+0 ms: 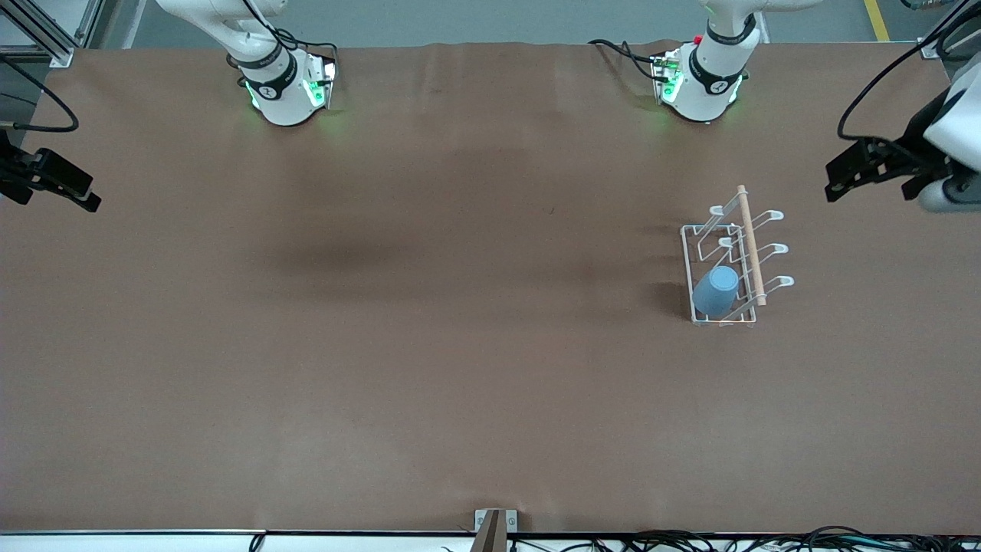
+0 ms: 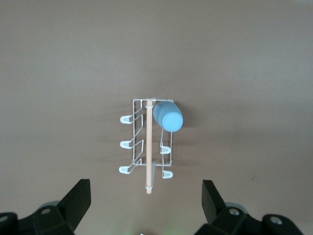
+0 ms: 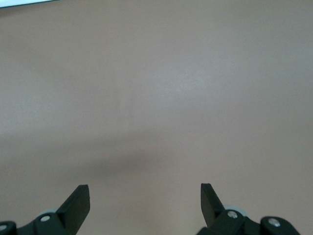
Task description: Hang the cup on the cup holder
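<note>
The white wire cup holder [image 1: 749, 244] with its wooden rod stands on the brown table toward the left arm's end. The light-blue cup [image 1: 716, 290] hangs mouth-down and tilted on a prong at the holder's end nearer the front camera. Both show in the left wrist view: the cup holder [image 2: 148, 147] and the cup [image 2: 167, 116]. My left gripper [image 1: 870, 180] is open and empty, up over the table's edge beside the holder; its own view [image 2: 145, 196] shows the jaws wide apart. My right gripper [image 1: 54, 192] is open and empty over the right arm's end of the table, seeing only bare cloth [image 3: 145, 188].
A brown cloth [image 1: 429, 307] covers the whole table. A small metal bracket [image 1: 494, 527] sits at the table's front edge, with cables [image 1: 690, 540] along that edge. The two arm bases [image 1: 287, 88] [image 1: 701, 84] stand at the table's back.
</note>
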Action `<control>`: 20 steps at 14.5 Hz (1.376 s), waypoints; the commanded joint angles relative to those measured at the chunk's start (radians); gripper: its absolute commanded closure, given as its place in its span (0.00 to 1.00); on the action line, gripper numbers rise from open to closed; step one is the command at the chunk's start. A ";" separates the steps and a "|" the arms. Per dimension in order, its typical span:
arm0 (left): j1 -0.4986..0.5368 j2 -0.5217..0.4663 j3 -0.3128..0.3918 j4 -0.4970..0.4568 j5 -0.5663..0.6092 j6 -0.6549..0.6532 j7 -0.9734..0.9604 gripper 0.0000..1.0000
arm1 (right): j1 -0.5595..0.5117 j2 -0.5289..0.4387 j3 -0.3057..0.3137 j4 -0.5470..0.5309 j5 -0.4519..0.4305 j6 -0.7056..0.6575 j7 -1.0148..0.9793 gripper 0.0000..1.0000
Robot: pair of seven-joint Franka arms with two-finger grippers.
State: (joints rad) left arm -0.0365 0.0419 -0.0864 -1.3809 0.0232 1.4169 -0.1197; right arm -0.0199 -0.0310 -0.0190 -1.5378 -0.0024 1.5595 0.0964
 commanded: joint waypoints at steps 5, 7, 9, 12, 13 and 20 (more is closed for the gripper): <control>-0.037 -0.057 0.020 -0.090 -0.011 0.045 -0.021 0.00 | -0.005 0.003 0.001 0.012 0.015 -0.012 -0.004 0.00; -0.031 -0.059 0.020 -0.096 -0.014 0.059 -0.041 0.00 | -0.011 0.003 0.001 0.010 0.015 -0.016 -0.006 0.00; -0.034 -0.062 0.028 -0.099 -0.014 0.059 -0.055 0.00 | -0.018 0.003 0.001 0.012 0.016 -0.022 -0.006 0.00; -0.033 -0.066 0.045 -0.109 -0.025 0.056 -0.081 0.00 | -0.035 0.005 0.007 0.010 0.018 -0.021 -0.006 0.00; -0.036 -0.066 0.059 -0.109 -0.049 0.054 -0.081 0.00 | -0.041 0.005 0.013 0.010 0.018 -0.019 -0.007 0.00; -0.036 -0.063 0.060 -0.119 -0.045 0.056 -0.060 0.00 | -0.081 0.003 0.079 0.012 0.016 -0.021 -0.006 0.00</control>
State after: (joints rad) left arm -0.0639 -0.0055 -0.0315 -1.4814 -0.0198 1.4650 -0.1896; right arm -0.0903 -0.0303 0.0465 -1.5378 -0.0014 1.5491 0.0964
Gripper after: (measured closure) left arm 0.000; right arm 0.000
